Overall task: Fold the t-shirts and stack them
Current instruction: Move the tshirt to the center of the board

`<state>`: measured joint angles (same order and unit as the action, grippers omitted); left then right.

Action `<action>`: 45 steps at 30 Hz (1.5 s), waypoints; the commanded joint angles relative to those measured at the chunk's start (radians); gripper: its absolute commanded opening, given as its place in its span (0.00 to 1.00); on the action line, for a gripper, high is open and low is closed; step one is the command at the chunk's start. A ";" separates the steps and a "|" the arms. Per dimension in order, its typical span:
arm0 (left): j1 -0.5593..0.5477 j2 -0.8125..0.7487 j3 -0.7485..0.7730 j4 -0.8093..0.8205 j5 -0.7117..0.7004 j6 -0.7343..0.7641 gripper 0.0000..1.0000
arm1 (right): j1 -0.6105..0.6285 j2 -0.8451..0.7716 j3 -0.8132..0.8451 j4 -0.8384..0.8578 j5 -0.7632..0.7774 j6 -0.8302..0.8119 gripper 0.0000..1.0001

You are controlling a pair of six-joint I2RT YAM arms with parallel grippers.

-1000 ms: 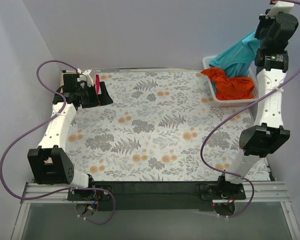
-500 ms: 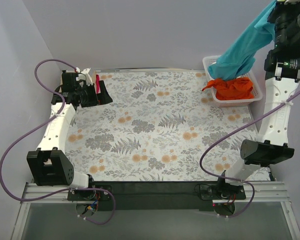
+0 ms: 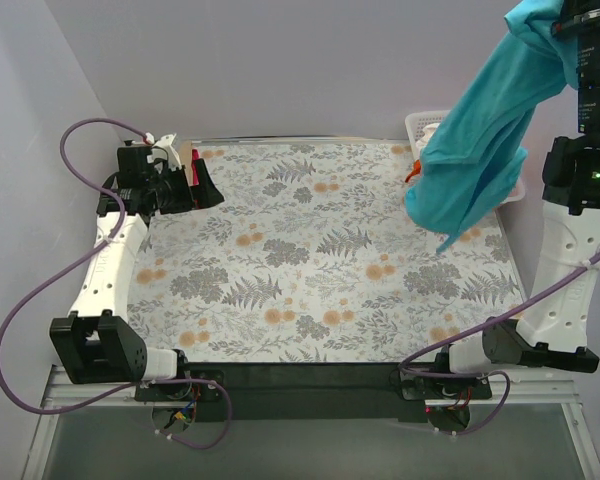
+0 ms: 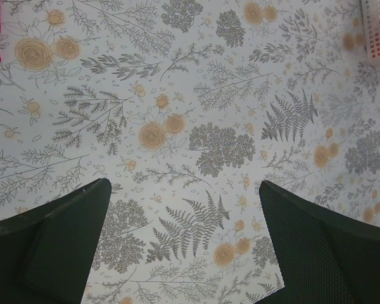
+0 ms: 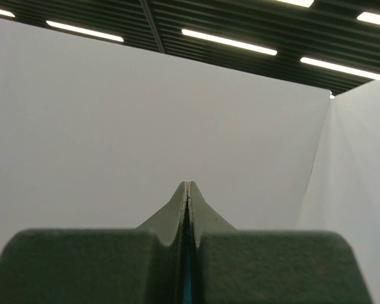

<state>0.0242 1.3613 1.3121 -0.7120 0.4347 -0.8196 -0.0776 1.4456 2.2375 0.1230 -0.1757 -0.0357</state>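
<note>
As right jaws pinch, teal t-shirt (image 3: 480,150) dangling

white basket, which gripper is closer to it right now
Right. The right gripper is raised above and beside the white basket, shut on the teal t-shirt; the left gripper hovers open over the floral tablecloth's far-left corner.

Basket (image 3: 423,121) mostly behind turquoise t-shirt (image 3: 480,150)

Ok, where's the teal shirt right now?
The teal shirt hangs at the top view's far right from the shut right gripper, draped in front of the white basket.
</note>
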 commanded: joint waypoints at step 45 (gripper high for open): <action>0.002 -0.166 -0.119 -0.026 0.019 0.131 0.98 | 0.697 -0.223 -1.084 -0.084 -0.183 -0.072 0.69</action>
<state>0.0242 1.2503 1.1992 -0.7330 0.3637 -0.7403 0.6025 1.3300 1.1450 0.0444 -0.2722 -0.0814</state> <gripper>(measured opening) 0.982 0.392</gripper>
